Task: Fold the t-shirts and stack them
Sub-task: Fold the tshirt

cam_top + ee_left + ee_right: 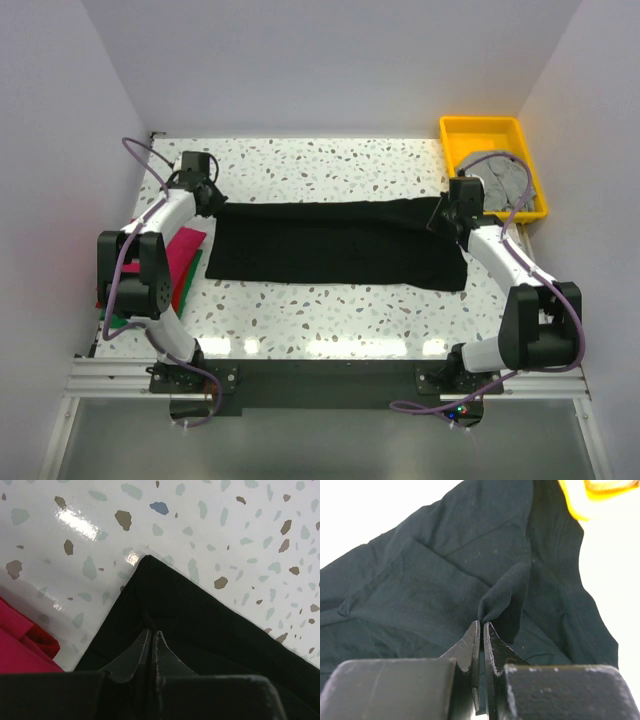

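One soft oblong black t-shirt (pixel 330 245)

The black t-shirt (pixel 335 245) lies flat on the table (pixel 330 165) as a long, wide strip going from left to right. The left gripper (pixel 152 632) pinches it close to its far left corner. The right gripper (pixel 481 625) pinches a little fold of cloth at its far right end and holds it up a bit.

The magenta t-shirt (pixel 182 255) lies folded at the left side, just beside the black one. The green t-shirt (pixel 191 282) peeks out from under it. A small dark red bit next to the magenta may be the red t-shirt (pixel 42 641).

The grey t-shirt (pixel 505 180) sits bunched up in the yellow tray (pixel 470 128) at the far right.
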Action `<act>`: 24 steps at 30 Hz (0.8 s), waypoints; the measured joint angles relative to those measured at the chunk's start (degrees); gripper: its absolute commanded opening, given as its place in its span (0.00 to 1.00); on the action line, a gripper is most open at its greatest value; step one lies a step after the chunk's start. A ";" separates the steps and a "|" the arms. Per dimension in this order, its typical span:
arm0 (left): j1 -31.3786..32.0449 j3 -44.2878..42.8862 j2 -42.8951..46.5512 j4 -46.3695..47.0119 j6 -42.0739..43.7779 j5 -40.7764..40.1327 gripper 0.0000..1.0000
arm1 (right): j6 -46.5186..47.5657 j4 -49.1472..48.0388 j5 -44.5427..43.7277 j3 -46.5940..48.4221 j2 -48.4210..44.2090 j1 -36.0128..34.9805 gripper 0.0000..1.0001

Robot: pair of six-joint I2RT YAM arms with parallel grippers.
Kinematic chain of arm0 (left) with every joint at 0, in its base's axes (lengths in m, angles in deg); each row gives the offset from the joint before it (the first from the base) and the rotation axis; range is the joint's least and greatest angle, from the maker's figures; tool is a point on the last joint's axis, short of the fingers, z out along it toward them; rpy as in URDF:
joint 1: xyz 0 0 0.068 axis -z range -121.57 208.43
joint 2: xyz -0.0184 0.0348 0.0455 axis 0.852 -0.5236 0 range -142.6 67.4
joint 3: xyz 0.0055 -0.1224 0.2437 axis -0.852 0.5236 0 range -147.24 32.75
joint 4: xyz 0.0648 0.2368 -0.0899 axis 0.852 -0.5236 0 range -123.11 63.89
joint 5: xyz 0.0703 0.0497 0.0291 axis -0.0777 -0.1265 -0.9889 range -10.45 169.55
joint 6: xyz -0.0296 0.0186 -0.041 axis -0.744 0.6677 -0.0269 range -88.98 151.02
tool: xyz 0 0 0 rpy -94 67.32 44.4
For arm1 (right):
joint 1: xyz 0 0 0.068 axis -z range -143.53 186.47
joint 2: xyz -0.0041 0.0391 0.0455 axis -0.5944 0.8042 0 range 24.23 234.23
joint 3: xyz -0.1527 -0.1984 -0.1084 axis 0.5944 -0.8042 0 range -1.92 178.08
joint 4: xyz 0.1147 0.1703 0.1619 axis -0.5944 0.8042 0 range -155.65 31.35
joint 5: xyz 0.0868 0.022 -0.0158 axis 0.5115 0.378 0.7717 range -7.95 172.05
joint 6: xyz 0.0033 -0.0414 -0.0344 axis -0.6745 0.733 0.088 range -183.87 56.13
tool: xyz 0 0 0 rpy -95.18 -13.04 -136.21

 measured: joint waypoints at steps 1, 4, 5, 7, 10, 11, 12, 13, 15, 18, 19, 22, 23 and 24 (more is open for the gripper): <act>0.00 0.52 0.24 0.04 -0.02 -0.04 0.00 | -0.15 0.00 0.20 -0.26 -0.04 0.00 0.00; 0.00 1.77 0.72 0.00 -0.17 -0.09 0.00 | -0.68 -0.04 1.11 -1.22 -0.48 0.02 0.00; 0.00 2.23 0.85 0.09 -0.46 -0.09 0.00 | -0.87 -0.04 1.22 -1.57 -0.74 0.00 0.00; 0.00 3.10 1.14 0.13 -0.98 -0.09 0.00 | -1.18 -0.09 1.36 -2.38 -1.44 0.02 0.00; 0.00 4.42 1.77 0.11 -1.44 -0.09 0.00 | -1.64 -0.22 1.55 -3.61 -2.58 0.00 0.00; 0.00 4.76 1.99 0.11 -1.49 -0.09 0.00 | -1.73 -0.31 1.57 -4.04 -2.86 0.00 0.00; 0.00 5.09 2.16 0.13 -1.55 -0.09 0.00 | -1.86 -0.33 1.57 -4.39 -3.04 0.02 0.00; 0.00 5.31 2.25 0.11 -1.64 -0.09 0.00 | -1.95 -0.44 1.60 -4.74 -3.06 0.02 0.00; 0.00 5.73 2.38 0.28 -2.05 -0.09 0.00 | -2.12 -0.48 1.64 -5.46 -3.06 0.00 0.00; 0.00 6.64 2.40 0.61 -2.62 -0.09 0.00 | -2.32 -0.72 1.77 -6.71 -3.06 0.00 0.00; 0.00 7.08 2.40 0.74 -2.82 -0.07 0.00 | -2.43 -0.76 1.77 -7.08 -3.06 0.00 0.00; -0.02 8.55 2.45 1.42 -3.26 -0.02 0.10 | -2.62 -0.83 1.77 -8.07 -3.06 0.00 0.00; 0.00 9.33 2.62 1.75 -3.56 0.02 0.12 | -2.71 -0.87 1.77 -8.39 -3.06 0.00 0.01; -0.02 10.10 2.89 1.97 -3.82 0.20 0.16 | -2.73 -0.98 1.77 -8.72 -3.06 0.00 0.06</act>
